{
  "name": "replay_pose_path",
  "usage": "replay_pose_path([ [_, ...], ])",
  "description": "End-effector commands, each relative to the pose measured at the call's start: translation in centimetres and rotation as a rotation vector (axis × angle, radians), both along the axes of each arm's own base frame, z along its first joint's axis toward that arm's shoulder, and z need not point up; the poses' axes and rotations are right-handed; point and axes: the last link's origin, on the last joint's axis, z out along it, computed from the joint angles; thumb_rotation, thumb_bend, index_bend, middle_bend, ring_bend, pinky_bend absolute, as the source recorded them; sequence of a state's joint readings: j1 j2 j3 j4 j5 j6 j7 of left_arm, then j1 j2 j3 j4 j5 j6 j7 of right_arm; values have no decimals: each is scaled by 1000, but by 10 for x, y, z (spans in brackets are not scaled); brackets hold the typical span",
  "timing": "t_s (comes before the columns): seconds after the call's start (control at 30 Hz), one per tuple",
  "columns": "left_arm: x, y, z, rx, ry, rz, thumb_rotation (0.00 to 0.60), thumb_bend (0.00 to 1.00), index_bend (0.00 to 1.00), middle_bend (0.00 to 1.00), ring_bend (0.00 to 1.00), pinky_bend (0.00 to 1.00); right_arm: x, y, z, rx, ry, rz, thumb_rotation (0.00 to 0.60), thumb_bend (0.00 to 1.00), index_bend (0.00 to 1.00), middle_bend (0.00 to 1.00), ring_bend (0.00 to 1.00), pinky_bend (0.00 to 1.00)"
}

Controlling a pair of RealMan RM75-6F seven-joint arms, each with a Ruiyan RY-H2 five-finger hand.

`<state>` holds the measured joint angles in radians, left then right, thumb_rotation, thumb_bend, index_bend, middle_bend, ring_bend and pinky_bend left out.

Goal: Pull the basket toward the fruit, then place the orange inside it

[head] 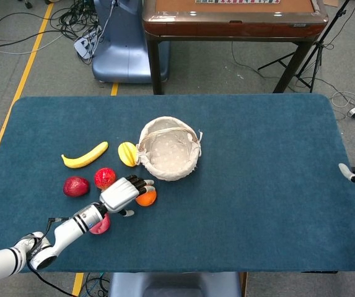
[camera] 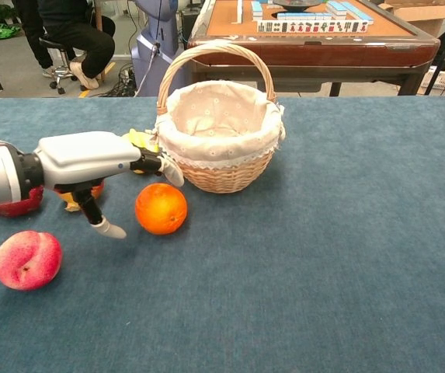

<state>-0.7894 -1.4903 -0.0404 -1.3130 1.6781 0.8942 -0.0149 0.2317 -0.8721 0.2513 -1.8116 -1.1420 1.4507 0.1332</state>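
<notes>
Left hand is extended over the near-left part of the table, fingers stretched forward and apart, thumb hanging down, holding nothing. In the chest view its fingertips reach past the top of the orange toward the basket wall; whether they touch the wicker cannot be told. In the head view the same hand lies over the orange's left side, partly covering it.

Nearest the robot, a pink peach sits on the blue table cover, clear of the hand. Beyond it, the orange rests on the cloth just in front of the basket, apart from it. Two red fruits, one dark and one brighter, lie left of the hand. The wicker basket, cloth-lined and empty, stands upright with its handle raised, a yellow fruit touching its left side. A banana lies further left.

Right hand shows only as a sliver at the table's right edge; its state cannot be told.

Assessment: the basket already stands beside the fruit, so the step in hand appears to be the reach for the orange. The next move calls for lowering the hand, closing the fingers round the orange, then lifting it over the basket rim.
</notes>
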Motion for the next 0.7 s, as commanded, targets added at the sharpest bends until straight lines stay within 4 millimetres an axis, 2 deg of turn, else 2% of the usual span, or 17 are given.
replay_pose_path([
  [0.03, 2, 2, -4, 2, 10, 4, 600, 148, 233, 163, 215, 203, -2, 1, 2, -6, -2, -3, 600, 155, 0, 0, 5, 127],
  [0.2, 4, 7, -12, 6, 18, 17, 600, 148, 256, 181, 227, 203, -5, 3, 4, -7, -12, -7, 600, 155, 0, 0, 5, 127],
  [0.43, 1, 13, -22, 36, 19, 26, 600, 148, 325, 274, 327, 216, -9, 6, 8, -17, -22, -12, 600, 156, 0, 0, 5, 127],
  [0.7, -6, 13, -21, 95, -33, 25, 600, 149, 496, 532, 520, 332, -10, 8, 11, -22, -32, -12, 600, 155, 0, 0, 5, 127],
])
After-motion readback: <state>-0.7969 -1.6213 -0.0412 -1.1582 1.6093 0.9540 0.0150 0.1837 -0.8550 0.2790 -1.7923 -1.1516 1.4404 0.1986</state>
